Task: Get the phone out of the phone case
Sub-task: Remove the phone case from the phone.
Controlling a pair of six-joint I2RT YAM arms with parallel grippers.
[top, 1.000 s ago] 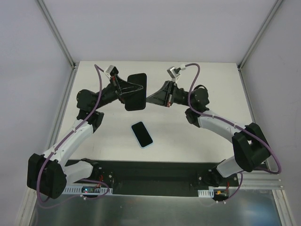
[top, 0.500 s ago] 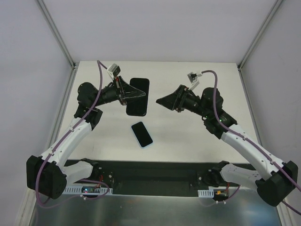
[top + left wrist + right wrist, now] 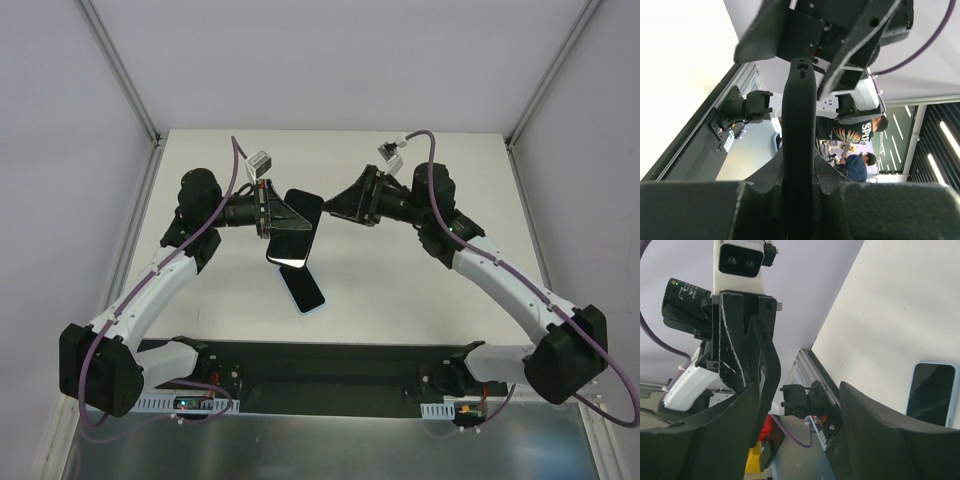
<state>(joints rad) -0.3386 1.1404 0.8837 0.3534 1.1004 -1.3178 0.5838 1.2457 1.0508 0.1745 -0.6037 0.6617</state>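
The black phone case hangs in the air, and my left gripper is shut on it. In the left wrist view the phone case stands edge-on between the fingers of my left gripper. The phone, dark-screened with a light blue rim, lies flat on the table just below the case. My right gripper is open, its tips close to the case's upper right corner. In the right wrist view the case's curved edge runs just inside the left finger of my right gripper, and the phone lies at the right.
White table with walls on three sides and a metal rail along the near edge by the arm bases. The two arms meet over the middle of the table.
My right gripper opened, pulled back to the right, then returned toward the case's corner. My left gripper carried the case nearer and tilted it, so it now overlaps the phone's top end.
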